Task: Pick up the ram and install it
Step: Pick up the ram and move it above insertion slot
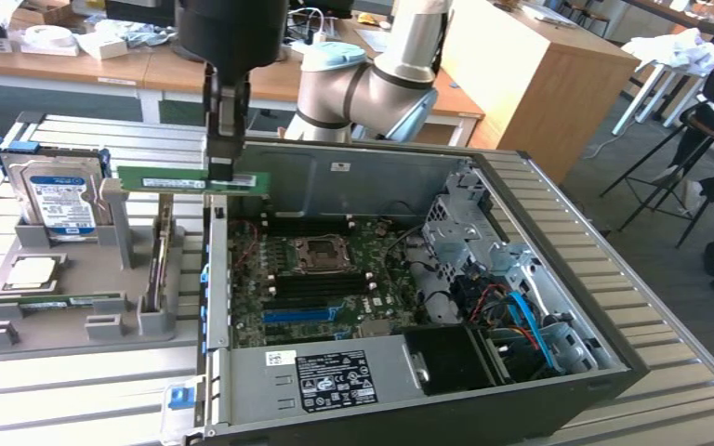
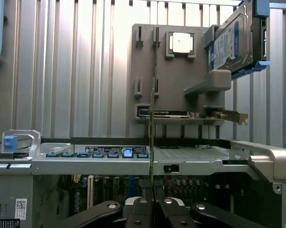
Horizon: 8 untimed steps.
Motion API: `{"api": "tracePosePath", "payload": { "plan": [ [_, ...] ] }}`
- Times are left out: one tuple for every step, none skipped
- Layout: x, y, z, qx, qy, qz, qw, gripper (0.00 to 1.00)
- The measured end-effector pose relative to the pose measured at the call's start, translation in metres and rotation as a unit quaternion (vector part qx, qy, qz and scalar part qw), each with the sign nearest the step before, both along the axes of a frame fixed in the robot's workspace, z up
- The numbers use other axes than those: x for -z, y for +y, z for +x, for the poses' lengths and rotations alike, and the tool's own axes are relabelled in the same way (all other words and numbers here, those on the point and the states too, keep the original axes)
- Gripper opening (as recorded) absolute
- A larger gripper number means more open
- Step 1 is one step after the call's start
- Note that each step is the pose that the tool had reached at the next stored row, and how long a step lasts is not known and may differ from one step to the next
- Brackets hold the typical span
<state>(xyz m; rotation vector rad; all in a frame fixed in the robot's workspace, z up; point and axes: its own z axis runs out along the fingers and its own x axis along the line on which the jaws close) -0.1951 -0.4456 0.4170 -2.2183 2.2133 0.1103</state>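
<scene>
My gripper (image 1: 223,170) is shut on the ram (image 1: 159,177), a long thin green stick. I hold it level in the air above the open computer case's (image 1: 556,232) wall on the exterior view's left. In the wrist view the ram (image 2: 152,142) shows edge-on as a thin line rising from between my fingertips (image 2: 153,202), over the case rim. The motherboard (image 1: 370,279) lies inside the case, with black and blue slots (image 1: 297,314) beside the processor socket (image 1: 317,255). A second green stick (image 1: 53,300) rests in the grey tray (image 1: 72,327).
The grey tray, on the exterior view's left of the case, also holds a hard drive (image 1: 57,200), a silver processor chip (image 1: 29,271) and an upright card (image 1: 155,269). A power supply (image 1: 320,376) fills the case's near corner. Cables (image 1: 519,316) crowd its right side.
</scene>
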Motion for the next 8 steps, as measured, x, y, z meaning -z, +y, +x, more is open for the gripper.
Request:
{"api": "tracePosePath", "payload": {
  "plan": [
    [0.0000,0.0000,0.002,0.000,0.0000,0.0000,1.0000,0.12],
    [0.0000,0.0000,0.003,0.000,0.0000,0.0000,1.0000,0.12],
    [-0.0001,0.0000,0.005,0.000,0.0001,0.0000,1.0000,0.12],
    [0.0000,0.0000,0.007,0.000,0.0000,0.0000,1.0000,0.12],
    [-0.0001,0.0000,0.008,0.000,0.0000,-0.0001,1.0000,0.12],
    [-0.0001,0.0000,0.010,0.000,0.0001,0.0000,1.0000,0.12],
    [-0.0001,0.0000,0.011,0.000,0.0001,0.0000,1.0000,0.12],
    [0.0000,0.0000,0.012,0.000,0.0000,0.0000,1.0000,0.12]
  ]
}}
